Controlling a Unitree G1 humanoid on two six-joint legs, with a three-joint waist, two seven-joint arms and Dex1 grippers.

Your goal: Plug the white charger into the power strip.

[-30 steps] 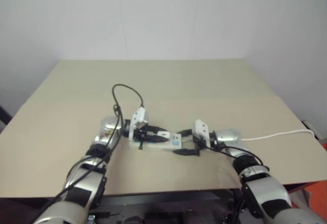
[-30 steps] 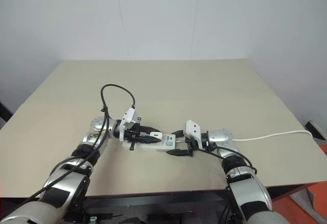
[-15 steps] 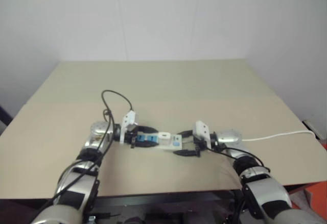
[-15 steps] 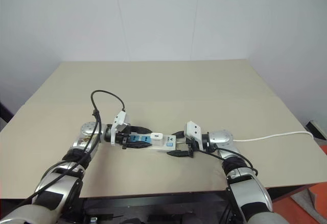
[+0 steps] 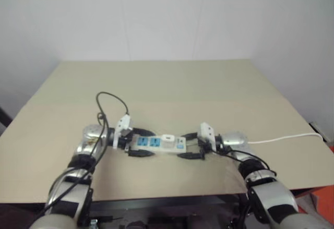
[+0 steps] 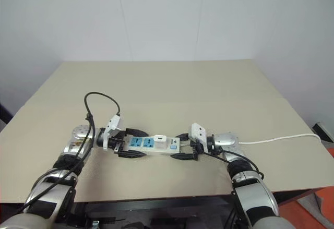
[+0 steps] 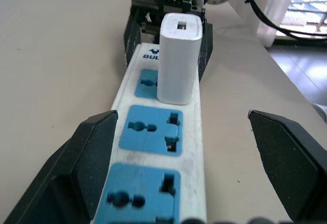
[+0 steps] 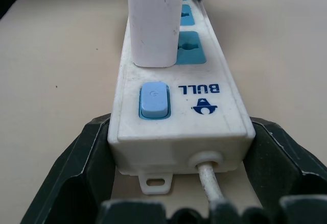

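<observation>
the worktop (image 5: 172,88) is a broad beige surface set against pale walls. on its near half lies the power strip (image 6: 151,146), a long narrow white bar running from my left to my right, with blue socket faces along its top and a blue switch (image 8: 154,100) beside the printed brand mark at its right end. a thin white cord (image 5: 284,137) leaves that end and runs off over the right edge of the worktop.

my right gripper (image 6: 183,145) reaches in from the right, its jaws standing on either side of the cord end of the strip; the black fingers (image 8: 76,168) lie close against the two corners, though i cannot tell how firmly they press. my left gripper (image 5: 136,142) is at the opposite end of the strip, its jaws released and spread wide, with one finger (image 7: 87,147) well apart from the strip, the other close beside it, and nothing between them but the bar itself. a black cable (image 5: 107,104) loops above my left wrist.

the white charger (image 7: 178,58) stands upright in a socket just beside the switch, its base touching the blue face. the two sockets toward my left gripper are unoccupied.
</observation>
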